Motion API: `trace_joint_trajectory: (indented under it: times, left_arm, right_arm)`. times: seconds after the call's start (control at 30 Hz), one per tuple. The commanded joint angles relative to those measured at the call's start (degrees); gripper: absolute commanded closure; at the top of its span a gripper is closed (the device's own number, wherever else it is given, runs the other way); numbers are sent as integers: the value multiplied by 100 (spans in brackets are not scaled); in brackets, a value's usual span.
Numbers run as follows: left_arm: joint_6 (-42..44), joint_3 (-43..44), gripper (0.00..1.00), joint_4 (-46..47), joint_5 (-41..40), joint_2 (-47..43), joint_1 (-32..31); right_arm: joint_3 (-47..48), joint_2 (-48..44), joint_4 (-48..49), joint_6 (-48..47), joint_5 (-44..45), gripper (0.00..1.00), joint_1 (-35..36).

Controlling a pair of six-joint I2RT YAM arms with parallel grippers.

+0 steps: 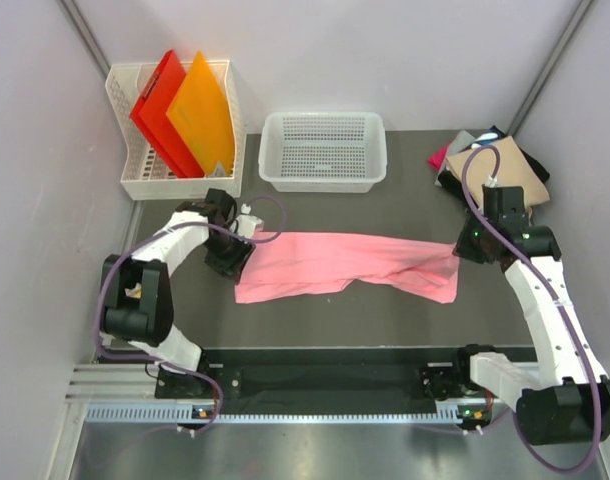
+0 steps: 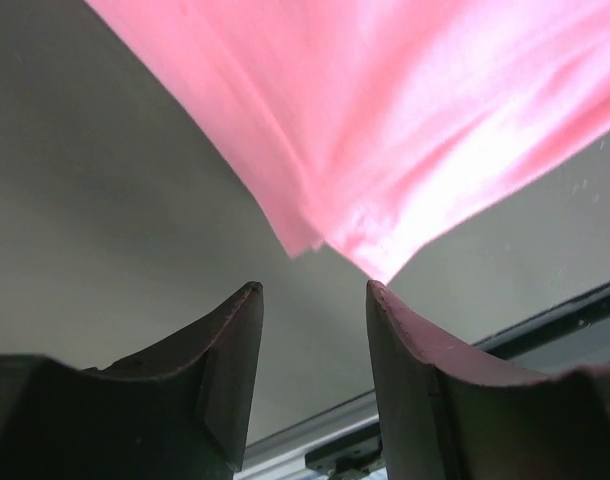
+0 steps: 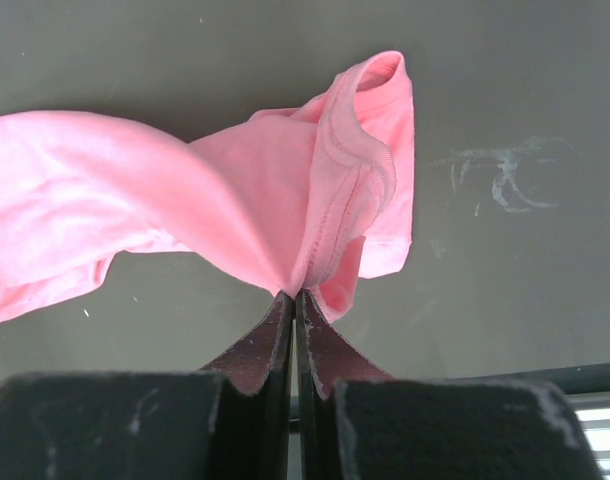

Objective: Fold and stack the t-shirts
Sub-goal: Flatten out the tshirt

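Right gripper [image 3: 295,297] closed, pinching a fold of the pink shirt [image 1: 335,262] right beside a stitched hem; the cloth fans out from the tips toward 12 and 9 in the wrist view. Left gripper [image 2: 315,292] open, jaws apart with nothing between them; a shirt corner sits just past the tips at 12, and I can't tell if it touches. Top view: the shirt is stretched across the middle of the table [image 1: 385,315], long axis 9 to 3, with its left end at the left gripper and its right end bunched at the right gripper. Pile [image 1: 505,170] of folded shirts in the far corner at 2, tan on top with black and magenta edges showing, partly behind the right arm. Basket [image 1: 323,150] at 12. Rack [image 1: 125,150] with folders [image 1: 185,110], red and orange, at 10.
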Motion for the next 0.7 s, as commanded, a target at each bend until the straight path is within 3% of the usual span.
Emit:
trace_joint_trajectory:
  times: [0.0, 0.3, 0.67]
  left_arm:
    - [-290, 404, 51, 300, 265, 218, -22]
    - [-299, 405, 60, 336, 319, 420, -22]
    - [-290, 334, 64, 388, 274, 464, -22]
  right_arm:
    - [88, -143, 66, 10, -42, 100, 29]
    - [62, -152, 40, -25, 19, 100, 20]
    - [176, -47, 49, -16, 11, 100, 20]
